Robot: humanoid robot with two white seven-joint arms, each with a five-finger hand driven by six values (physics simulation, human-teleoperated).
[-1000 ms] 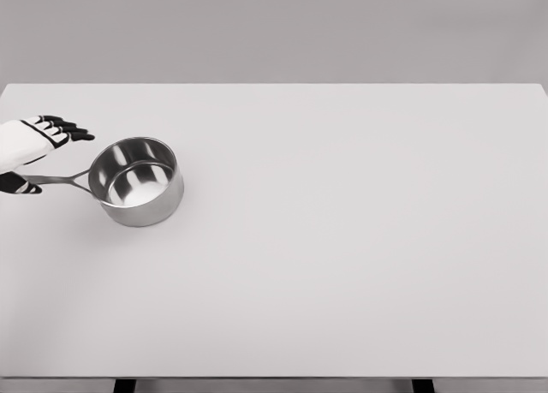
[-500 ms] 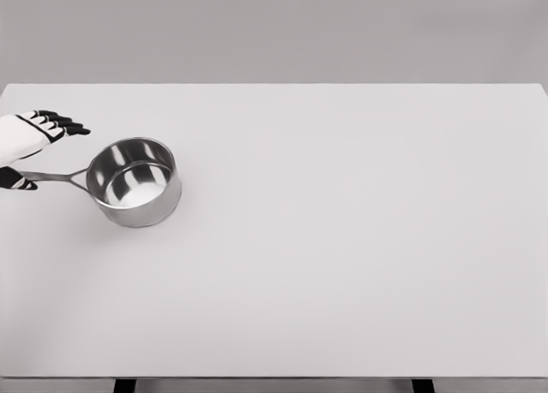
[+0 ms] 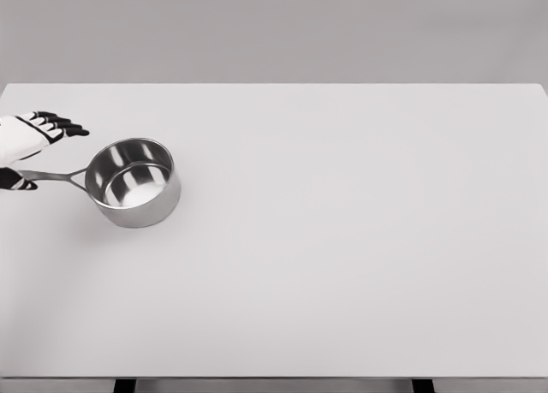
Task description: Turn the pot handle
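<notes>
A pale bench under a plain grey backdrop.

The bench (image 3: pixel 342 239) is a broad, matte, off-white slab that fills most of the frame, from its far edge across the upper quarter down to its near edge just above the bottom. Its surface is smooth and unmarked, evenly lit, slightly lighter toward the middle. Behind it, the upper part of the frame is a flat grey wall (image 3: pixel 274 29) without any texture or seam. Under the near edge, at the bottom of the frame, two short dark supports show: one at lower left (image 3: pixel 125 385) and one at lower right (image 3: pixel 422 385), well apart.
</notes>
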